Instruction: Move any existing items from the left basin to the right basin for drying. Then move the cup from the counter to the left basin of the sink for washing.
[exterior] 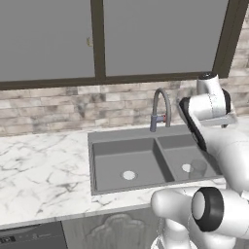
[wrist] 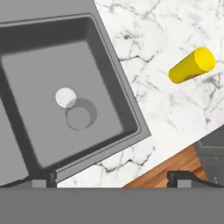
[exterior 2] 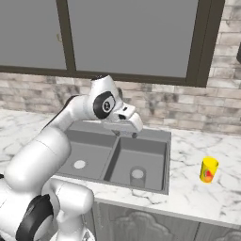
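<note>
The yellow cup (exterior 2: 208,169) stands on the white marble counter (exterior 2: 193,193) to the right of the grey sink (exterior 2: 141,133). In the hand view the cup (wrist: 192,65) sits at the upper right, well away from the basin rim. A translucent grey tumbler (exterior 2: 137,176) stands in the right basin (exterior 2: 146,153) beside the pale drain (wrist: 65,97). The left basin (exterior: 116,155) holds nothing but its drain. My gripper (wrist: 111,180) hangs open above the right basin, its fingertips (wrist: 43,178) wide apart with nothing between them.
An arched grey tap (exterior: 158,109) rises behind the sink's divider. A brick wall and a dark-framed window stand behind the counter. Marble worktop (exterior: 44,165) stretches left of the sink. A dark appliance panel (exterior: 31,237) sits below the counter at the lower left.
</note>
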